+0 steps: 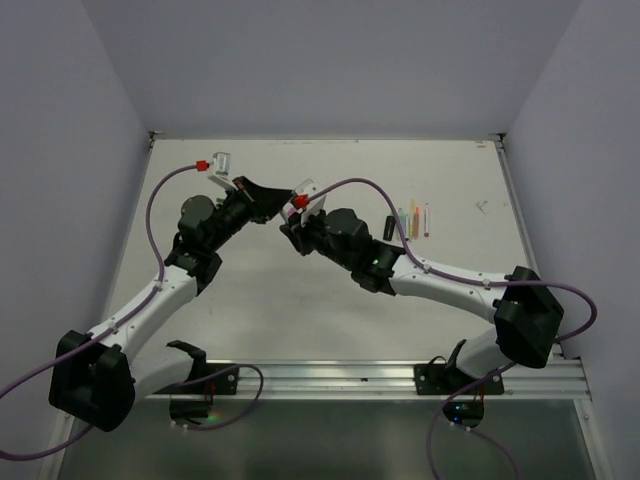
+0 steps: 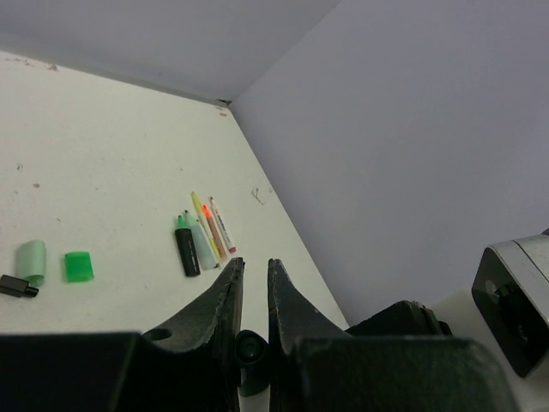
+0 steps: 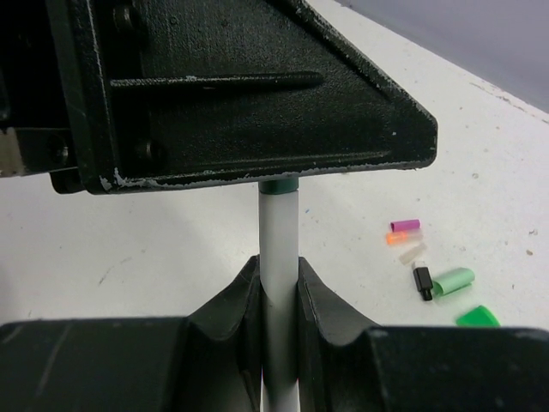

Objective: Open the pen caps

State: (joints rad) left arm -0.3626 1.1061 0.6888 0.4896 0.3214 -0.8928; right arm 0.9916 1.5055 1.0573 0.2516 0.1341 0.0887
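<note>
Above the middle of the table both arms hold one white pen (image 3: 279, 240). My right gripper (image 3: 279, 262) (image 1: 292, 228) is shut on its white body. The pen's dark green cap (image 2: 249, 348) (image 3: 280, 185) sits deep between the jaws of my left gripper (image 2: 255, 262) (image 1: 272, 203), which is shut on it. The cap still meets the body. Loose pen caps lie on the table: pink (image 3: 403, 227), orange (image 3: 396, 239), black (image 3: 422, 281), pale green (image 3: 452, 280) (image 2: 32, 260) and bright green (image 3: 478, 317) (image 2: 79, 266). The other pens (image 2: 204, 233) (image 1: 413, 220) lie in a row, uncapped.
The row of pens lies near the right wall (image 2: 412, 146), with a black marker body (image 2: 186, 249) (image 1: 388, 228) at its left end. The loose caps are scattered left of that row in the left wrist view. The right arm's links (image 1: 440, 275) cross the table's right half.
</note>
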